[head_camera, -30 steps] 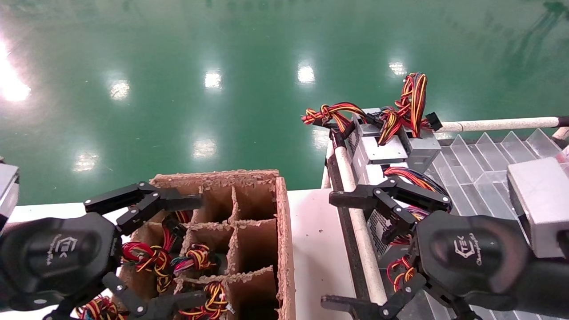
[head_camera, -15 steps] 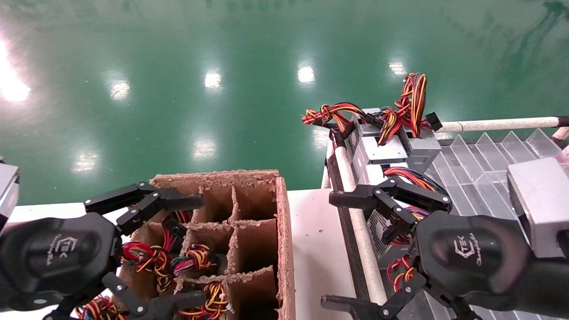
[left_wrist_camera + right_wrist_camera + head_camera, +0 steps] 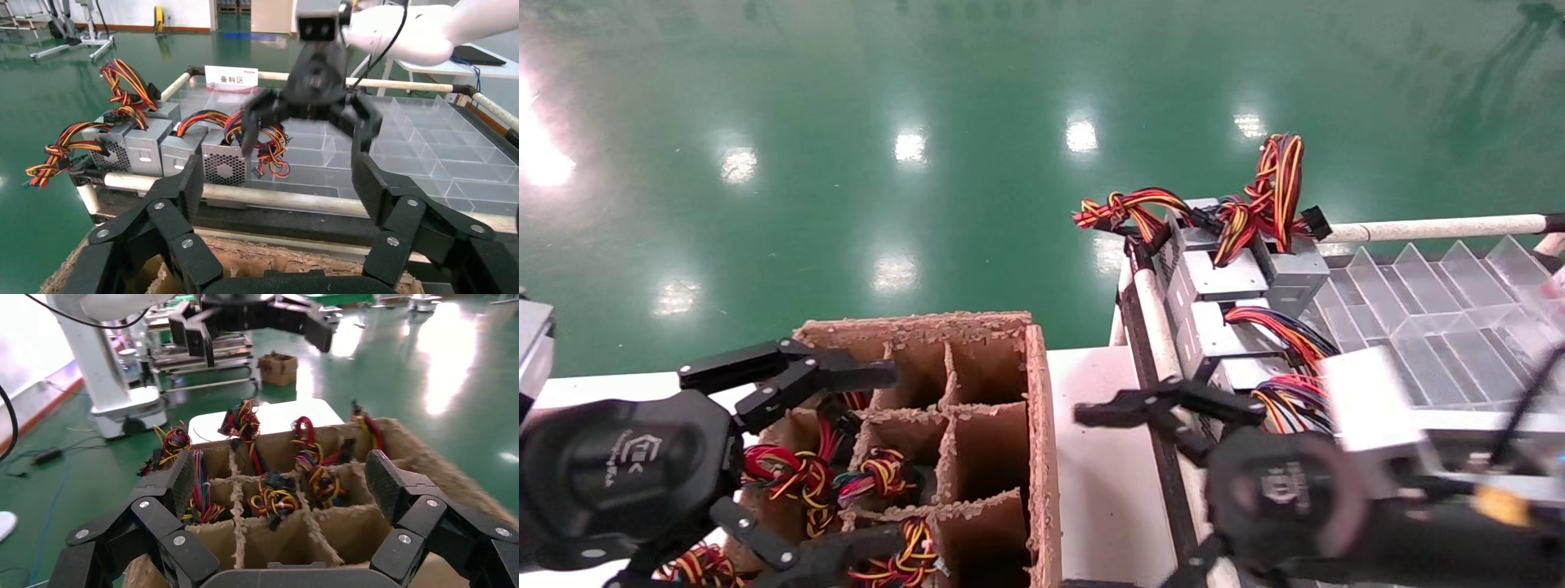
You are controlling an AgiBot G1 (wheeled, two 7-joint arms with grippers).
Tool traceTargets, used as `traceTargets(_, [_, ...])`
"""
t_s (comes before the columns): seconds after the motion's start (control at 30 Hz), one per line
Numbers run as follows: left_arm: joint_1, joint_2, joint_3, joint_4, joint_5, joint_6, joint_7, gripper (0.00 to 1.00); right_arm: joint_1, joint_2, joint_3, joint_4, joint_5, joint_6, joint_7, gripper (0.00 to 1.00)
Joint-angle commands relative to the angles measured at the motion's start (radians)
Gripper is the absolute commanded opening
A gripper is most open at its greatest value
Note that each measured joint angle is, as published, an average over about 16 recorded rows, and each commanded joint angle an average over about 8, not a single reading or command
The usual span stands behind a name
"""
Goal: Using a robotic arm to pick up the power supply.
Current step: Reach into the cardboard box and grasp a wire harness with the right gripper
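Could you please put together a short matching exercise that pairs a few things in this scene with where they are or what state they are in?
Things:
1. left gripper
2. right gripper
3. power supplies
4. cardboard box

Places or states:
A. lined up along the rack's padded rail, wire bundles pointing up
B. open, over the cardboard box
C. divided into cells, some holding wire bundles
D. open, at the rack's rail near the closest power supply

Pairs: 1-B, 2-D, 3-A, 4-C
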Motion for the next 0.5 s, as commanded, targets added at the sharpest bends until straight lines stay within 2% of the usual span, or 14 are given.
traceTargets(0.03, [0.000,0.000,0.000,0.000,0.000,0.000,0.000,0.00,0.021,-0.044,-0.030,-0.048,-0.029,-0.017,-0.022,1.00])
traceTargets(0.23, [0.000,0.000,0.000,0.000,0.000,0.000,0.000,0.00,0.095,-0.186,-0.147,-0.182,-0.117,-0.023,-0.085,1.00])
traceTargets(0.43, [0.000,0.000,0.000,0.000,0.000,0.000,0.000,0.00,0.151,-0.294,-0.230,-0.310,-0.166,-0.020,-0.150,1.00])
traceTargets(0.5, [0.000,0.000,0.000,0.000,0.000,0.000,0.000,0.00,0.166,-0.324,-0.250,-0.352,-0.177,-0.017,-0.172,0.84])
